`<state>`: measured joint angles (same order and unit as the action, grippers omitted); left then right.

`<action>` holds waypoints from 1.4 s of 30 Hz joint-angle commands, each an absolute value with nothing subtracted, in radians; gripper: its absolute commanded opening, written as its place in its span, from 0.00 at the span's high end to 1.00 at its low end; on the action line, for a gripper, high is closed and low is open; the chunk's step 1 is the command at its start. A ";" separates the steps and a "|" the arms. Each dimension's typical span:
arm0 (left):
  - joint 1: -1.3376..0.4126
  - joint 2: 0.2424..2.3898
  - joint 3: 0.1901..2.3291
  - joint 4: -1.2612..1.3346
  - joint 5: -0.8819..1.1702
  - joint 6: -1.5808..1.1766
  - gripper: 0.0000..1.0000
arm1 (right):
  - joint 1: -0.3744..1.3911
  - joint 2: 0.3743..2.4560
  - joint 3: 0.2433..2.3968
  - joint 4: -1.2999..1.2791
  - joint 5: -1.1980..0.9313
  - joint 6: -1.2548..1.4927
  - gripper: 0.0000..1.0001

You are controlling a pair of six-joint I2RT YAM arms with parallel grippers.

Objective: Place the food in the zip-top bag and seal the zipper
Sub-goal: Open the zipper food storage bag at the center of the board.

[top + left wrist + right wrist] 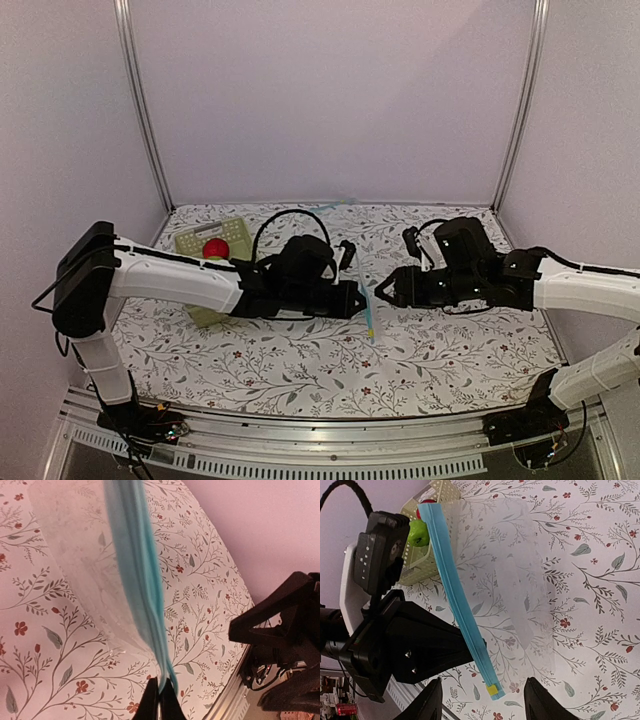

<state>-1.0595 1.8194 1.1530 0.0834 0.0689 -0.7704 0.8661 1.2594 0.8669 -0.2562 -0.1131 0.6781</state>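
Observation:
The clear zip-top bag [512,570] hangs above the floral table, its light blue zipper [454,580] running along one edge. My left gripper [161,687] is shut on the zipper [142,570] near its lower end. My right gripper [485,697] is open, its fingers still short of the zipper's end with the yellow tab [492,690], touching nothing. In the top view the two grippers, left [362,298] and right [384,290], face each other across the strip [370,318]. The food lies in the basket: a green apple [418,532] and a red apple [215,249].
The pale green basket [228,232] stands at the back left of the table, partly under my left arm. The metal front rail [330,450] runs along the near edge. Walls and upright posts [140,100] close in the back and sides.

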 commanded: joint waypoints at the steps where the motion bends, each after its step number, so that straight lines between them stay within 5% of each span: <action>1: -1.038 1.786 1.129 0.121 0.107 -0.796 1.00 | 0.901 1.263 0.842 -0.270 -0.141 0.632 0.45; 42: -1.035 1.777 1.141 0.114 0.134 -0.825 1.00 | 0.969 1.479 0.970 -0.342 0.176 0.620 0.59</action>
<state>-1.0401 1.8103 1.1435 0.1009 0.1226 -0.8215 0.9630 1.4750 0.9493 -0.3367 0.1005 0.6064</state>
